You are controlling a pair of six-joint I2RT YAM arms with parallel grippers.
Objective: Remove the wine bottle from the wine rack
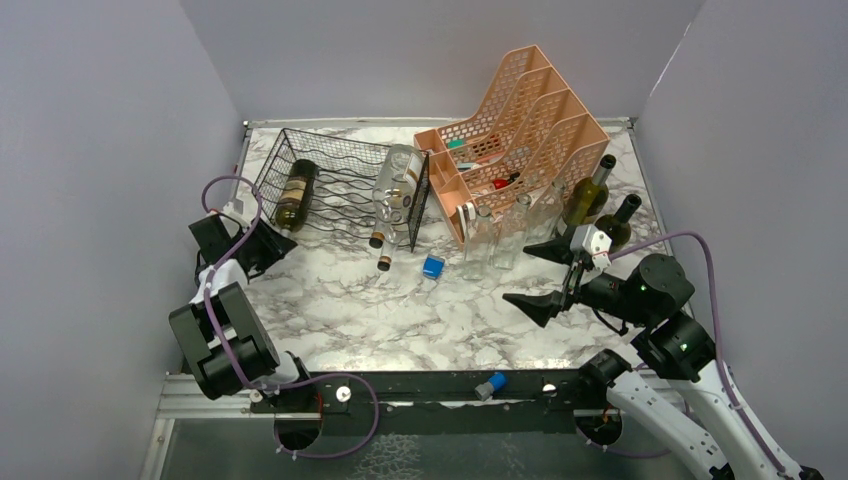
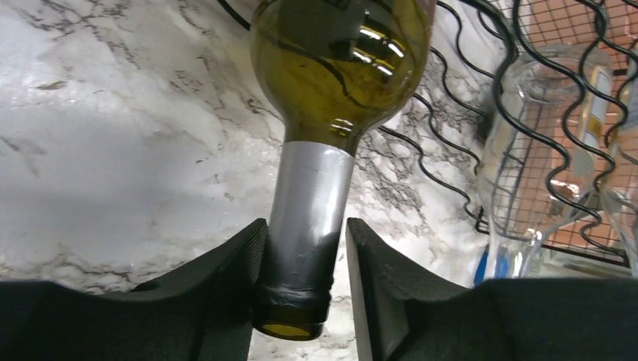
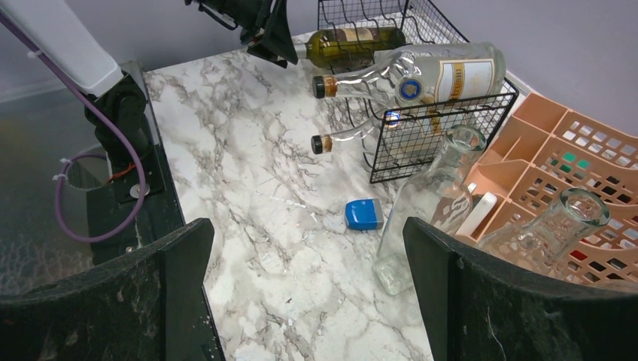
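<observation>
A dark green wine bottle (image 1: 296, 195) lies in the left bay of the black wire wine rack (image 1: 340, 175), neck toward me. In the left wrist view its silver-foiled neck (image 2: 310, 195) sits between my left gripper's (image 2: 306, 226) black pads. The gripper is still part open and closing on the neck. From the right wrist view the same bottle (image 3: 353, 43) and left gripper (image 3: 263, 30) show at the rack's (image 3: 429, 135) open end. My right gripper (image 1: 517, 272) hangs wide open above the marble table (image 3: 256, 188), holding nothing.
Two clear bottles (image 1: 398, 185) lie in the rack's right side, necks sticking out. A peach file organizer (image 1: 510, 120) stands behind, with clear glass bottles (image 1: 480, 235) and two green bottles (image 1: 590, 195) in front of it. A small blue block (image 1: 433, 266) lies mid-table.
</observation>
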